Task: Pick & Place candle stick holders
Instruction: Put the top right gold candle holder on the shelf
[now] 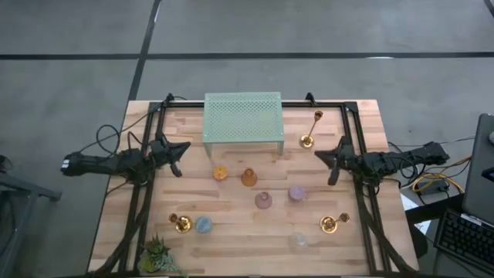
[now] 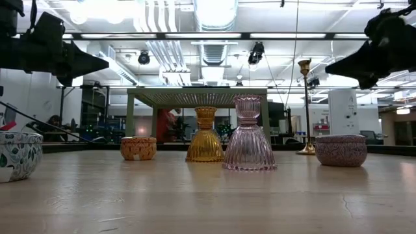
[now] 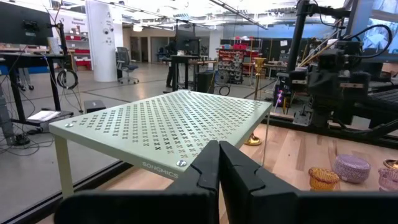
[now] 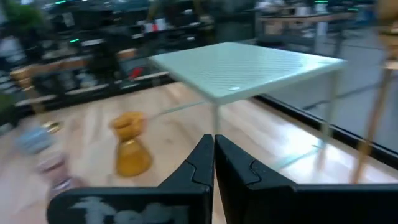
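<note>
At the left of the high view, the left gripper point(image 1: 176, 157) hovers with fingers closed and empty, its arm stretched level over the bench point(image 1: 231, 239). The candle stick holders point(image 1: 248, 178) sit scattered mid-frame below the green stand point(image 1: 242, 116). At right, the right gripper point(image 1: 330, 164) mirrors it, closed and empty.

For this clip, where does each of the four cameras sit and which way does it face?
High view: overhead, straight down on the table; both arms show.
Low view: table height, level past the pink holder into the room; both arms hang at the top corners.
Left wrist view: over the shut left gripper toward the green stand.
Right wrist view: over the shut right gripper toward the amber holder.
Shared: every view shows the stand.
</note>
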Tool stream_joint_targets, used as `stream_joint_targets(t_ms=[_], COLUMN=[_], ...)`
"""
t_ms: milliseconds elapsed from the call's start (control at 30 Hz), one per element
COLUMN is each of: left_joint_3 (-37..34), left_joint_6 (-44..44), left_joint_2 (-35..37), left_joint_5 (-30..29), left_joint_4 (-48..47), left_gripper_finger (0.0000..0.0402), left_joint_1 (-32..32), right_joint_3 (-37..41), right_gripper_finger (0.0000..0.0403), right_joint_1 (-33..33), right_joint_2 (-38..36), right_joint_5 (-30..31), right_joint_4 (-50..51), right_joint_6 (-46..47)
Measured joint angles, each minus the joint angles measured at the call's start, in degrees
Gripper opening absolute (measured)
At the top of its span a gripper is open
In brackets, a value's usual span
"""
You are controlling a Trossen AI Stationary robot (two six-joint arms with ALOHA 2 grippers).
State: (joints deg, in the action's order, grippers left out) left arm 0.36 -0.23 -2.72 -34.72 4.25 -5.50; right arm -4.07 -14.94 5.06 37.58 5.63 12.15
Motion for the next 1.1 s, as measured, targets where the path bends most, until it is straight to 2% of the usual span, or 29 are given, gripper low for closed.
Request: stream_joint_targets(t_ms=[167,333,467,600,800,1100], left_joint_3=[0.0,0.0,0.0,0.0,0.0,0.0], left_joint_6=[0.0,0.0,0.0,0.0,0.0,0.0], left_joint_2=[0.0,0.0,0.0,0.0,0.0,0.0], left_joint_5=[0.0,0.0,0.0,0.0,0.0,0.0], left_joint_4=[0.0,0.0,0.0,0.0,0.0,0.0], left_gripper_finger=[0.0010,0.0010,0.0010,0.0010,0.0010,0.0010], left_joint_1=[0.0,0.0,0.0,0.0,0.0,0.0], right_joint_3=[0.0,0.0,0.0,0.0,0.0,0.0], right_gripper_finger=[0.0033,0.0094,0.0150,0.0186,0.0194,0.0181], right_joint_1=[0.0,0.4,2.1,5.1,10.9,16.0], right_joint_2=[0.3,0.4,0.8,0.8,4.5,18.6], right_joint_5=[8.3,14.4,16.6,16.6,15.0,11.4], right_joint_4=[0.0,-0.3,-0.5,-0.9,-3.8,-14.7], right_joint_6=[0.3,2.8,3.1,1.6,0.9,0.8])
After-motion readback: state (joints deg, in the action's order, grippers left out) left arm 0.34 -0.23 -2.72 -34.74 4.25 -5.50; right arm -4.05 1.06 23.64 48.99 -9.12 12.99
